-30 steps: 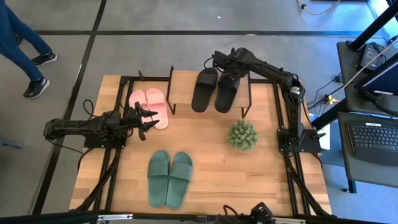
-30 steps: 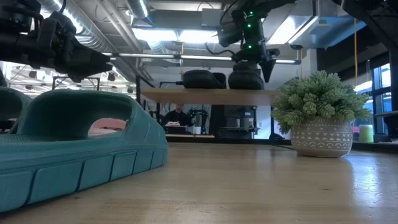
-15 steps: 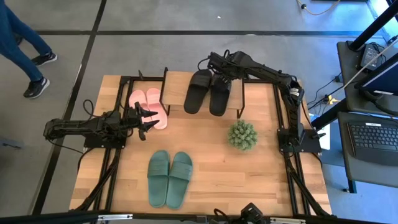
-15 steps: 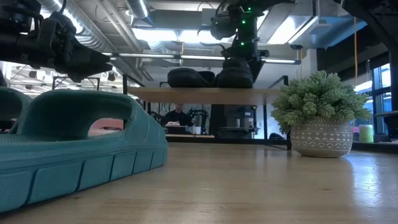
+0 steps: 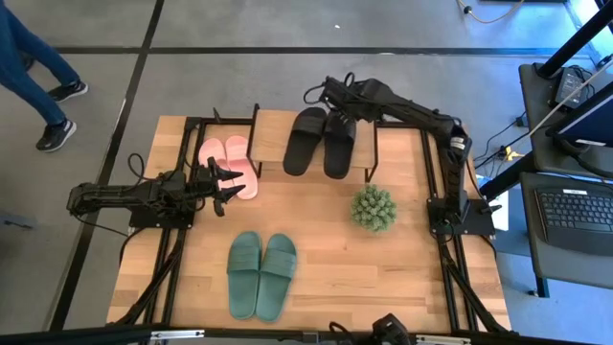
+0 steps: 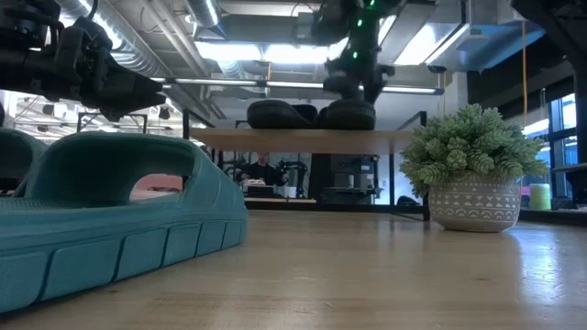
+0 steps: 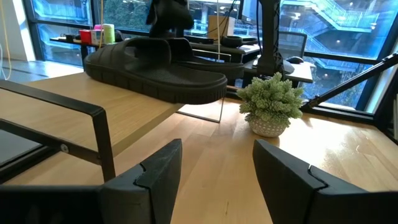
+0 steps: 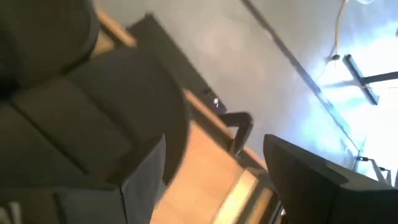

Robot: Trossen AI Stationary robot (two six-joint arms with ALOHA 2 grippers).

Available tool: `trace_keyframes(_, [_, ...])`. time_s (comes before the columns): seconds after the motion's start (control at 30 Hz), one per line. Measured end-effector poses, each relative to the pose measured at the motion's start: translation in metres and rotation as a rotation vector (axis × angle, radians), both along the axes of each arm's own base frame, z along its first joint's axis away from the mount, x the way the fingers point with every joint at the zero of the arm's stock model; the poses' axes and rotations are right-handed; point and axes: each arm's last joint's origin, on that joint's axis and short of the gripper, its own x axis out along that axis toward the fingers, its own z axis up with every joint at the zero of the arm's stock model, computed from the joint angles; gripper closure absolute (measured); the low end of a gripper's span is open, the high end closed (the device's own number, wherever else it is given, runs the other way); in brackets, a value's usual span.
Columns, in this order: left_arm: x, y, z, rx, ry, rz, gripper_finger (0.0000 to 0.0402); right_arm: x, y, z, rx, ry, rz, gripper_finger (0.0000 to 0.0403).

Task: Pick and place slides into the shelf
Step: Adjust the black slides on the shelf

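Black slides [image 5: 319,141] already up on the shelf [image 5: 271,133], side by side on the plank, toward its right end — left part of the plank bare. Right gripper [image 5: 330,97] poised at the far ends of the black pair; in the right wrist view fingers spread wide apart, nothing between them, so judged released. Pink slides [image 5: 230,166] flat on the table [image 5: 326,249] just left of the shelf, touching neither gripper. Left gripper [image 5: 228,187] parked just beside the pink pair, fingers parted and empty in the left wrist view. Green slides [image 5: 261,274] near the table's front edge, well apart from the shelf. Roughly a third done — two pairs left. Potted plant [image 5: 373,208] right of centre.
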Motion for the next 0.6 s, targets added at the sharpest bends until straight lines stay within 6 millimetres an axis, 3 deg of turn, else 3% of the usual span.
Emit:
trace_keyframes(0.17, [0.000, 0.000, 0.000, 0.003, 0.001, 0.000, 0.0211, -0.002, 0.018, 0.039, -0.008, -0.162, 0.069, 0.0130])
trace_keyframes(0.3, [0.000, 0.000, 0.000, 0.003, 0.001, 0.000, 0.0211, 0.014, 0.048, 0.056, 0.074, -0.293, 0.287, 0.0130])
trace_keyframes(0.43, [0.000, 0.000, 0.000, 0.003, 0.001, 0.000, 0.0211, 0.041, 0.084, 0.058, 0.107, -0.389, 0.559, 0.0130])
trace_keyframes(0.6, [0.000, 0.000, 0.000, 0.003, 0.001, 0.000, 0.0211, 0.071, 0.120, 0.048, 0.037, -0.464, 0.754, 0.0130])
